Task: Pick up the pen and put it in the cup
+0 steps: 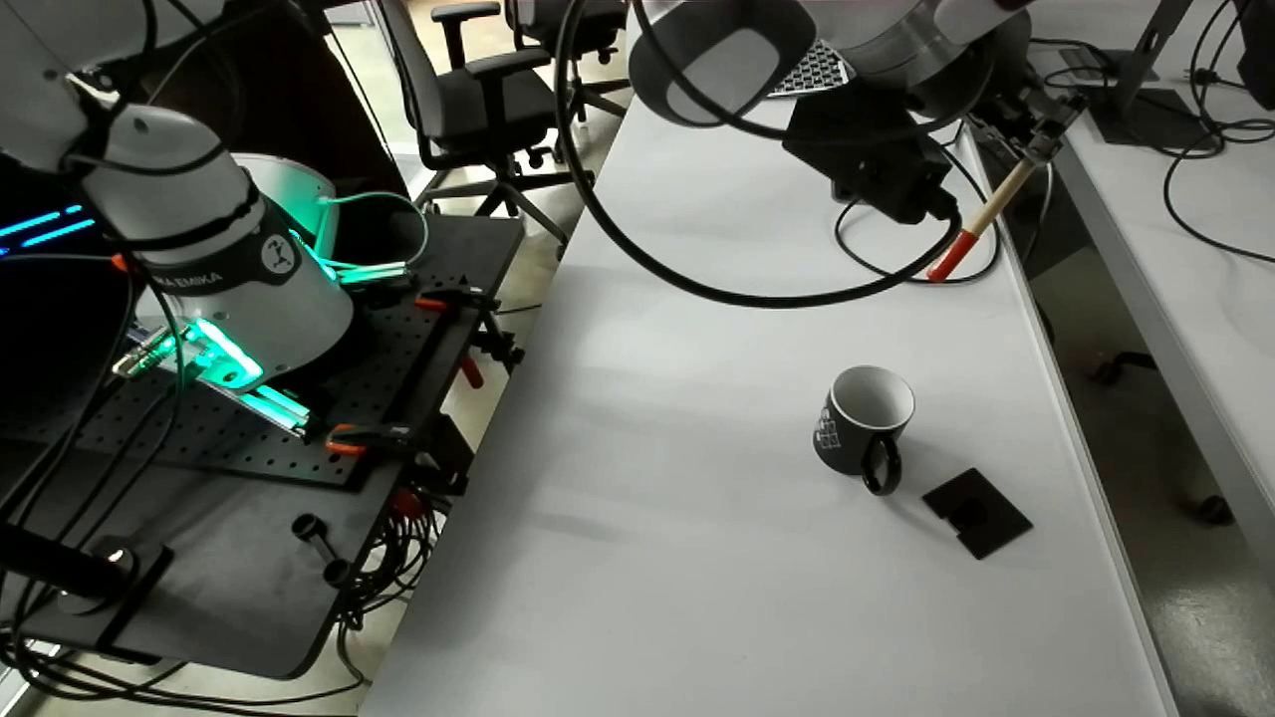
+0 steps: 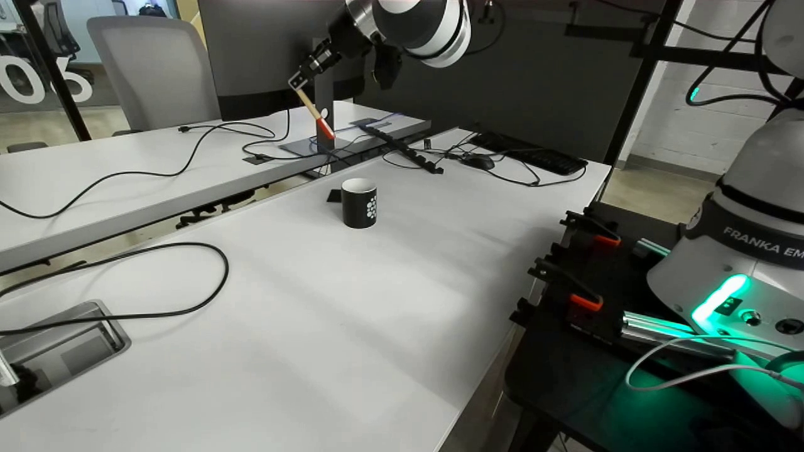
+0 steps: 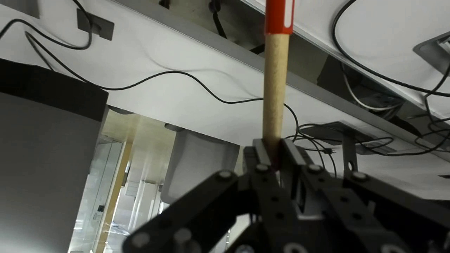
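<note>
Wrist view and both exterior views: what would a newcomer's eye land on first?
Probably the red-and-tan pen, clamped in the gripper, running up the wrist view and slanting red end down in both exterior views. Next, the black cup standing upright on the white table, then the green light glowing on the robot's base.

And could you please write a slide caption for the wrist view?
Fingers grip the pen by its pale end, red part outward, a black cable beyond.
</note>
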Controlling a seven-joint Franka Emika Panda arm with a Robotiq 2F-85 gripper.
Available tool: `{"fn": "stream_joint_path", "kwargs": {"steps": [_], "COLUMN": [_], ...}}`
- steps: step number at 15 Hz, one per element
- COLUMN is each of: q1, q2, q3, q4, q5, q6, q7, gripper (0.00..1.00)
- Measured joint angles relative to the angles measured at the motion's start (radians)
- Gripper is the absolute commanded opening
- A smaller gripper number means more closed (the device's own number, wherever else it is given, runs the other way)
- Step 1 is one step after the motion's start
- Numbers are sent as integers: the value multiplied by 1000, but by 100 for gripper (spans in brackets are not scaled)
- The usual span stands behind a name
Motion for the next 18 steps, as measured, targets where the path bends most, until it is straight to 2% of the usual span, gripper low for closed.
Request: {"fn": "stream_joint_path", "kwargs": {"steps": [6, 11, 16, 17, 18], "q1": [-1, 126, 230, 250, 262], "q2": [2, 2, -2, -5, -7], "q3": [-6, -173, -289, -311, -324], "q4": [-23, -59, -67, -67, -66], "q5": [64, -94, -133, -137, -150], "q6": [-9, -9, -9, -9, -9], "q7": [2, 222, 330, 349, 364], "gripper": [3, 3, 3, 13, 13]}}
